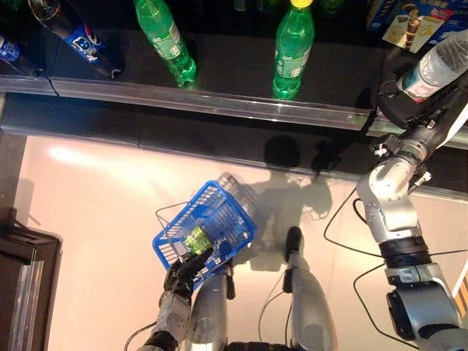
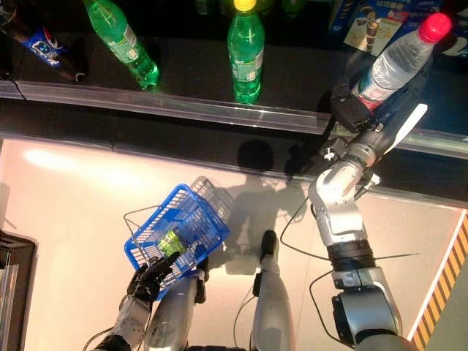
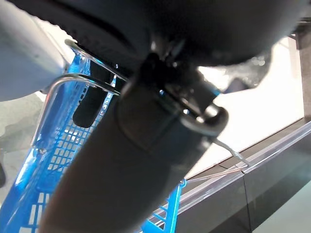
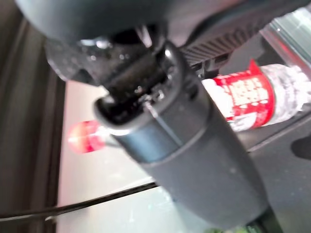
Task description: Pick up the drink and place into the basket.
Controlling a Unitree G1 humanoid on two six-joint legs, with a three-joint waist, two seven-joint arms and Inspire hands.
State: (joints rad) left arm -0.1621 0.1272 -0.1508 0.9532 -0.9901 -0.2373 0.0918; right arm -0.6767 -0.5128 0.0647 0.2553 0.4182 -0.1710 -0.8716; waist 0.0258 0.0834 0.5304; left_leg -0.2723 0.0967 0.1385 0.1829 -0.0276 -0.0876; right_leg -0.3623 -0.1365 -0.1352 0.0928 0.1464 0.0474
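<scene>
1. The drink, a clear water bottle (image 2: 398, 62) with a red cap and red label, sits at 1 o'clock in the head views, not yet clamped in the right hand (image 2: 358, 110), whose dark fingers are spread open round its lower body above the shelf's front edge.
2. The blue basket (image 1: 219, 212) hangs at 7 o'clock, well apart from the water bottle. Its wire handle is gripped by the left hand (image 1: 186, 270), whose fingers are closed round it at the basket's near rim.
3. Inside the basket lies a green can (image 1: 196, 239), near the left hand's fingers.
4. The dark shelf (image 1: 219, 66) runs across 12 o'clock with a clear strip along its front edge. On it stand two green bottles (image 1: 292, 47), one upright with a yellow cap, the other tilted at 11 o'clock, and a dark cola bottle (image 1: 69, 29) leaning at 10 o'clock.
5. A pale glossy floor (image 1: 95, 212) lies below, with a black-and-yellow striped strip (image 2: 442, 285) at 4 o'clock.
</scene>
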